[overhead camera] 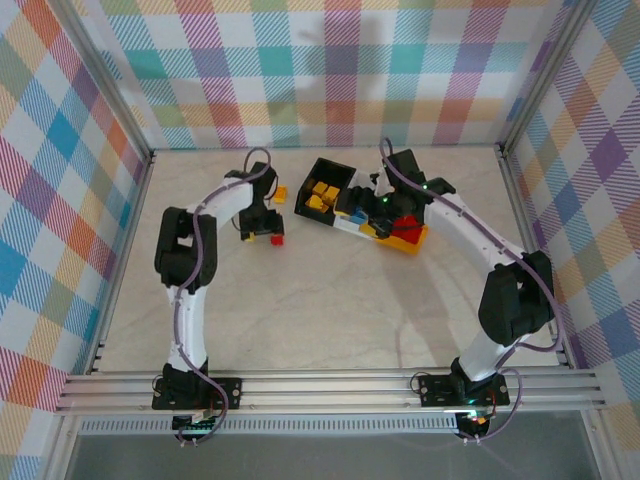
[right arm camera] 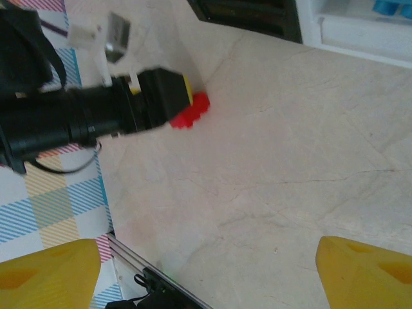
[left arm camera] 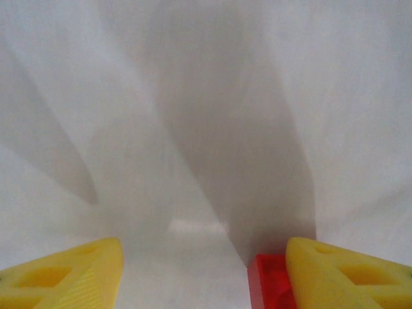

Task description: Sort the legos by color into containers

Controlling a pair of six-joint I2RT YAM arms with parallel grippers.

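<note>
The pale table (overhead camera: 330, 310) is carrying everything. Toward its one o'clock the three containers are sitting bunched together, presumably so that either arm can reach them. The black bin (overhead camera: 330, 165) is holding yellow legos (overhead camera: 320, 195), the white bin (right arm camera: 360, 35) is holding blue legos (right arm camera: 389, 6), and the orange-yellow bin (overhead camera: 412, 243), at their four o'clock, is showing a red piece. The right gripper (overhead camera: 385, 208) is hanging over this cluster, fingers spread wide with nothing between them.

At the table's eleven o'clock the left gripper (left arm camera: 206, 286) is reaching down to the surface. Its fingers are spread and straddling a red lego (left arm camera: 269, 283) that is lying against one finger's inner face, not yet pinched. I judge it is lining up a grab bound for the orange-yellow bin. A loose yellow-orange lego (overhead camera: 280, 193) is lying at that gripper's one o'clock.
</note>
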